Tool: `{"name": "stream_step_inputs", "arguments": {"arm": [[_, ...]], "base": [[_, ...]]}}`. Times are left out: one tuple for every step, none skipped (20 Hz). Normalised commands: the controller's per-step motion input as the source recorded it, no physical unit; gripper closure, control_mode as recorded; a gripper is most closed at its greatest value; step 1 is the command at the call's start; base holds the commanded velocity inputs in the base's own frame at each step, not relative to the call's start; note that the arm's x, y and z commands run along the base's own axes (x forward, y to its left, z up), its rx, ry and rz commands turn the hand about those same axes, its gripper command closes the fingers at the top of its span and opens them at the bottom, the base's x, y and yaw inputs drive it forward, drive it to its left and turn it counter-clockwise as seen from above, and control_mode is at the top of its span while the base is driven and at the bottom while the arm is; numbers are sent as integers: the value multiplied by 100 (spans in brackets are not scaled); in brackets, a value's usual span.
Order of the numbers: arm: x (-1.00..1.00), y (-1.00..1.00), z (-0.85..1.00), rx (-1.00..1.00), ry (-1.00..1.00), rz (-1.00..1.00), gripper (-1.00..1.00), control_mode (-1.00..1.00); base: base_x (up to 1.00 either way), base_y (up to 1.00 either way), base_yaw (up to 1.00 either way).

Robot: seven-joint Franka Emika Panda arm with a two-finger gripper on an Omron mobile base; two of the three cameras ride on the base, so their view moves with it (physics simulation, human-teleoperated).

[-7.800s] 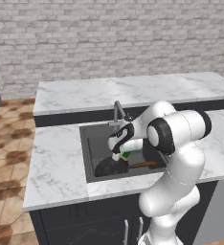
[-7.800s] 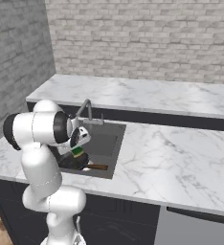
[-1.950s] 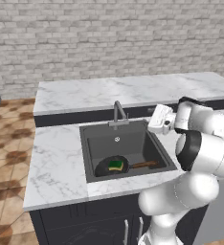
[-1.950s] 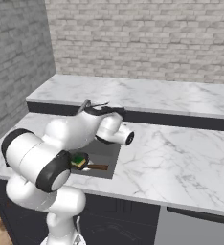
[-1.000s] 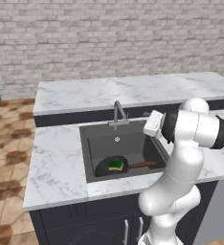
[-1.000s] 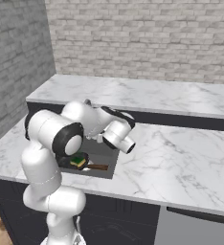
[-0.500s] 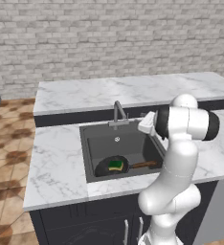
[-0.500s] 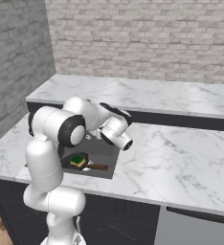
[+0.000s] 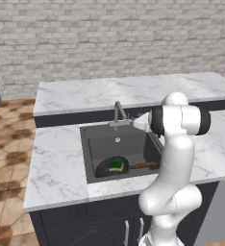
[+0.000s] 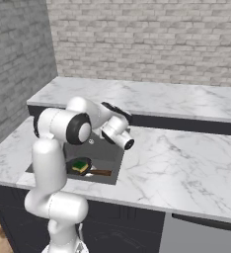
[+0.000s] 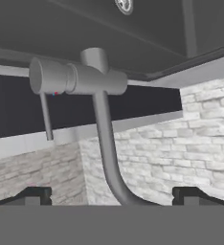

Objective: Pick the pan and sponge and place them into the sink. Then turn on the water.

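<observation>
Seeing the pan (image 9: 108, 168) on the sink (image 9: 93, 144) floor, front-left, wooden handle pointing right, sponge (image 9: 116, 166) lying in it. From the right base cam: pan (image 10: 79, 167) and sponge (image 10: 80, 166) near the sink's (image 10: 107, 153) front wall. Gripper (image 9: 139, 123) is at the back rim, just right of the faucet (image 9: 118, 111). Hand cam looks straight at the faucet (image 11: 102, 119), its neck running between the fingertips (image 11: 35, 195), which sit wide apart, so I read the tool as released, gripping nothing. No stream visible from the spout.
</observation>
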Motion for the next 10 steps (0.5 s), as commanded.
{"name": "stream_step_inputs", "arguments": {"arm": [[36,0,-29,0,5,-3,-100,-100],[34,0,-27,0,2,-3,-100,-100],[34,0,-24,0,2,-3,-100,-100],[36,0,-22,0,2,-3,-100,-100],[36,0,-21,0,0,-3,-100,-100],[34,0,-21,0,0,-3,-100,-100],[34,0,-22,0,0,-3,-100,-100],[36,0,-22,0,0,-3,-100,-100],[34,0,-23,0,0,-3,-100,-100],[39,0,-24,0,0,-3,-100,-100]], "base": [[0,0,0],[0,0,0],[0,0,0],[0,0,0],[0,0,0],[0,0,0],[0,0,0],[0,0,0],[0,0,0],[0,0,0]]}}
